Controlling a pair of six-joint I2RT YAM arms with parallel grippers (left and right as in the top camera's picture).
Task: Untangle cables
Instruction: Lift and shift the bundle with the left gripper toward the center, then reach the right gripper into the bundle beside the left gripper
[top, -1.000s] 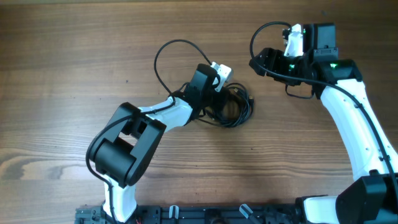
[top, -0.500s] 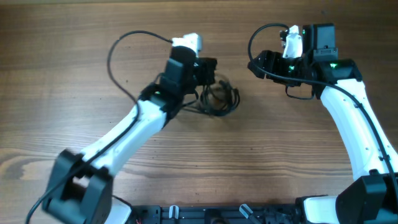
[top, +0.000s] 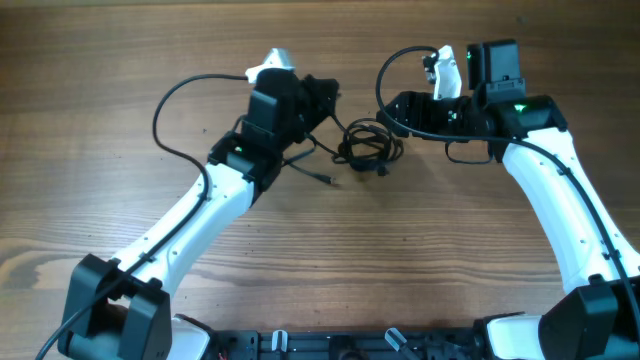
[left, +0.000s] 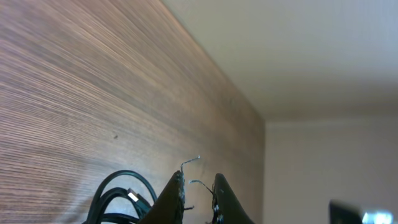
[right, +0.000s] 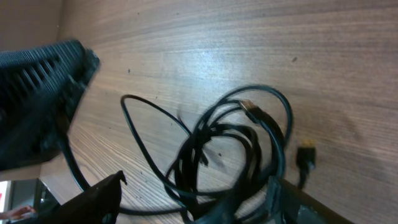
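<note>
Wood table (top: 100, 60): left gripper (top: 322, 98) pinched shut on the cables; right gripper (top: 392, 108) gapes empty by cables (top: 368, 145), could clamp several strands, tightening the knot.

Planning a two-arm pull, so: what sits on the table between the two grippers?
Nothing; the tangled cables hang in the air between the left gripper and the right gripper, slightly toward the robot's side. The overhead view shows this.

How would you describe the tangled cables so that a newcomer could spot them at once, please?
Above the wooden table, look at the gap between the left arm and the right arm. The cables hang there as a small black knot of overlapping loops. Unlike the arms' own wires, single wide arcs, they are bunched together above the wood.
</note>
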